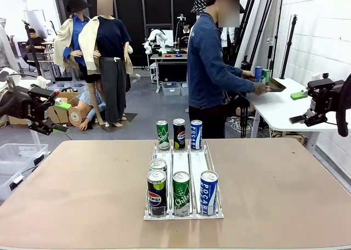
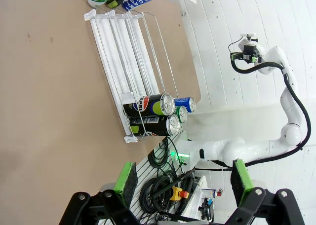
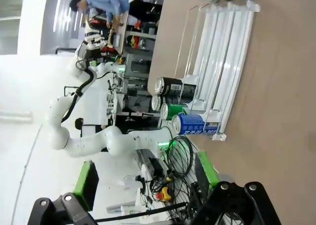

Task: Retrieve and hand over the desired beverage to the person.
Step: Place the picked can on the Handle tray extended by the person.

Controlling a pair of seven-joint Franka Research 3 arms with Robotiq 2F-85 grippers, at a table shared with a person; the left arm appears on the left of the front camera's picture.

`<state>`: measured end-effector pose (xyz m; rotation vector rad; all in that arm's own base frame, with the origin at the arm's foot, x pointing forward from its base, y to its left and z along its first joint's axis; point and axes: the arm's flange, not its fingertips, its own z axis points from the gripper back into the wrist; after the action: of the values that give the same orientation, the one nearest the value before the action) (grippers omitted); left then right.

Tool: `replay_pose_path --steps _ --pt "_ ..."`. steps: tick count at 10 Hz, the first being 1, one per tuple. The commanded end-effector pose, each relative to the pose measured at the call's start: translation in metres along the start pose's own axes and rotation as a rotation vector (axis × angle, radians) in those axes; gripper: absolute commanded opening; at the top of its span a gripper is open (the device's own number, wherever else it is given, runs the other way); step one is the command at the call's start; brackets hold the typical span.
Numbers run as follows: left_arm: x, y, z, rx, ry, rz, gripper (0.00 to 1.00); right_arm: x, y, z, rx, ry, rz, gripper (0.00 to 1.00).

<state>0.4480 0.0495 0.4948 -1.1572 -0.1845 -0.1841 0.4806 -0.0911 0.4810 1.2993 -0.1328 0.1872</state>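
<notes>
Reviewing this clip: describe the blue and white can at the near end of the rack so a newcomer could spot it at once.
On the tan table stands a clear three-lane rack. At its near end, the Pocari can stands in the lane on the robot's right. It is blue and white; the Pepsi can is dark, the Chilsung can green.

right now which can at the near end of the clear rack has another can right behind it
The black Pepsi can in the left lane of the clear plastic rack. A silver-topped can stands directly behind it; the green can and blue Pocari can have bare lanes behind them.
</notes>
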Motion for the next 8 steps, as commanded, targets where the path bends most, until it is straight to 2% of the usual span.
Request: replay_pose_path --steps 1,3,4,8 --pt "0.0 -0.002 0.001 -0.001 -0.006 -0.003 1.0 -0.007 0.006 -0.004 -0.038 -0.045 -0.033 1.0" --pt "0.0 -0.002 0.001 -0.001 -0.006 -0.003 1.0 -0.005 0.009 -0.007 -0.084 -0.056 -0.064 1.0" --pt "0.0 -0.002 0.001 -0.001 -0.006 -0.003 1.0 -0.001 0.002 0.003 -0.024 -0.027 -0.013 1.0" --pt "0.0 -0.002 0.001 -0.001 -0.006 -0.003 1.0 -0.001 0.002 0.003 -0.024 -0.027 -0.013 1.0"
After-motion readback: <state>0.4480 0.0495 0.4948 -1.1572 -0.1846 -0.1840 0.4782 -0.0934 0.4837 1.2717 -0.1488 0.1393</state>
